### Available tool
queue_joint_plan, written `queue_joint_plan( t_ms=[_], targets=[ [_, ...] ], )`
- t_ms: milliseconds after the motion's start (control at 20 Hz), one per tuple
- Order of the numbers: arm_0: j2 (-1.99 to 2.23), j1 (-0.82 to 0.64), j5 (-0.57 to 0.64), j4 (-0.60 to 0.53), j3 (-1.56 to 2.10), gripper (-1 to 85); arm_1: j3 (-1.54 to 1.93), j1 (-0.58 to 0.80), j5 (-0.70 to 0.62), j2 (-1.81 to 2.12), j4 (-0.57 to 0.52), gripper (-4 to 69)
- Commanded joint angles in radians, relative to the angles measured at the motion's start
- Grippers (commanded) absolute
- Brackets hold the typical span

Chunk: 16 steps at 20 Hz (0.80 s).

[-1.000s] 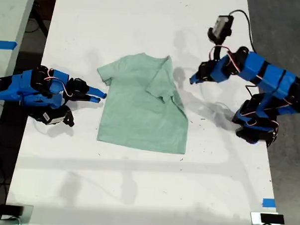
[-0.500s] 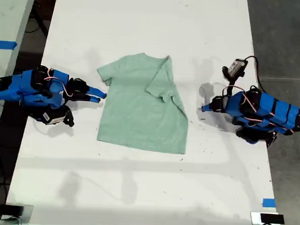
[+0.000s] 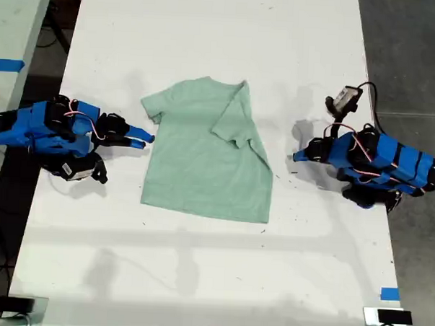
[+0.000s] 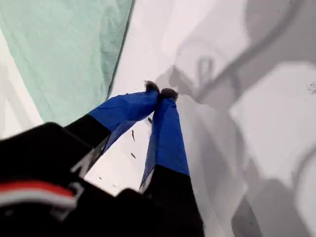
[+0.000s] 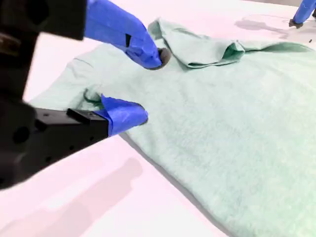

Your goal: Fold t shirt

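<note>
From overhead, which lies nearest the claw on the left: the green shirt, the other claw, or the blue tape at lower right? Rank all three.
From my second gripper, in the exterior view:
1. The t shirt, right beside it, mid-picture.
2. My first gripper, across the shirt on the exterior view's right.
3. The blue tape, in the exterior view's lower right corner.

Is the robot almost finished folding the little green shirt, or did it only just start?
Only just started. Done: one sleeve of the pale mint-green cloth t shirt is flipped over onto its middle, on the exterior view's right. In hand: nothing; my first tool rests shut on the white table, off the cloth, and my second tool sits open at the other sleeve without gripping. Left: the other sleeve and the bottom half.
</note>
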Motion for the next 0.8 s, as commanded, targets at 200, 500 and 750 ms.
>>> queue_joint_plan(
  t_ms=[200, 500, 750],
  targets=[
    [0.006, -0.012, -0.018, 0.002, 0.011, 15.0, 0.017, -0.015, -0.002, 0.008, 0.005, 1.2],
    [0.006, -0.012, -0.018, 0.002, 0.011, 15.0, 0.017, -0.044, 0.015, 0.008, 0.02, 1.2],
    [0.006, -0.012, -0.018, 0.002, 0.011, 15.0, 0.017, -0.054, 0.021, 0.008, 0.021, 1.2]
  ],
)
